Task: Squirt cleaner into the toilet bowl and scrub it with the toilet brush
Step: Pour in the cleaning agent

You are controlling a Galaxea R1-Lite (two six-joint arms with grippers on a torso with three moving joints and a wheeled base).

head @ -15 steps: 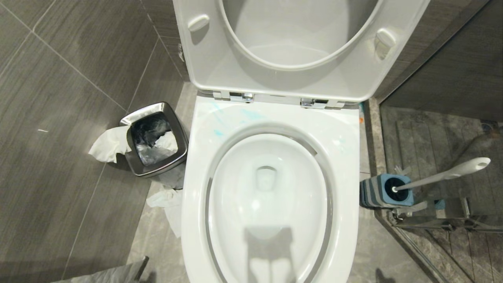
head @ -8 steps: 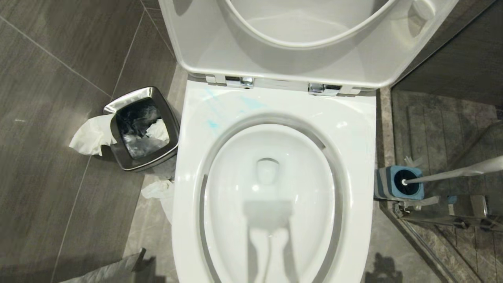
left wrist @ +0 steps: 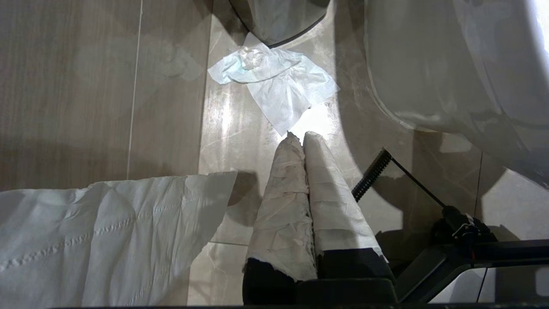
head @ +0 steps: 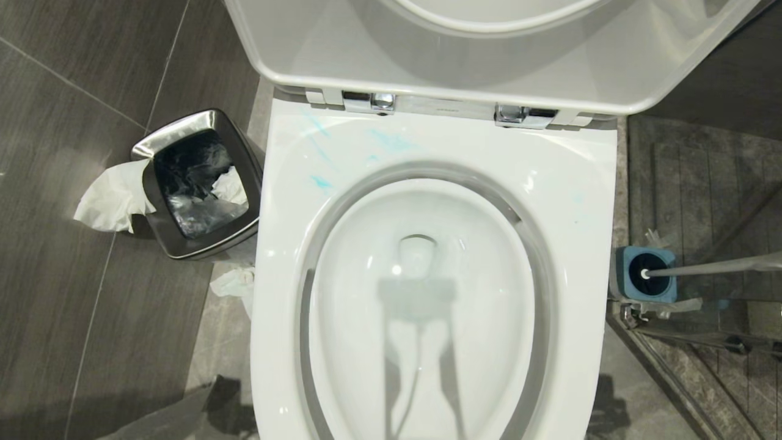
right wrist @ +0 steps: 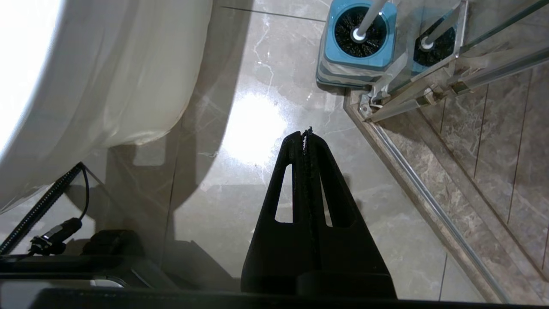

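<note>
Two grippers hang low beside the toilet, neither in the head view. The left gripper (left wrist: 298,136), its fingers (left wrist: 283,189) wrapped in white paper, is pressed fully closed with nothing between them, over glossy beige marble floor (left wrist: 240,128); a large sheet of white tissue (left wrist: 107,231) lies near it, and a crumpled white tissue with a faint blue stain (left wrist: 274,81) lies farther on. The right gripper (right wrist: 305,135), black with cut-out fingers (right wrist: 339,193), is likewise closed tight and empty, over the same floor between the toilet's outer wall and a metal shower-door track (right wrist: 429,201).

Ahead, the large glossy white ceramic toilet bowl (head: 421,287) fills the middle of the head view, its seat and lid (head: 489,55) raised on chrome hinges (head: 366,101). Thin turquoise-blue cleaner (head: 391,142) shows as pale streaks on the back left of the wide rim, with fainter marks at the right. The toilet brush (head: 715,266), a slim white-grey handle over black bristles, stands leaning in its squarish blue-and-grey holder (head: 641,278) on the floor just right of the bowl, by the shower glass. On the left, a small square steel bin with a black liner (head: 195,183) holds tissue, one sheet draped over its edge (head: 110,195). Dark grey tiles (head: 61,122) cover the wall behind. No writing can be read.
</note>
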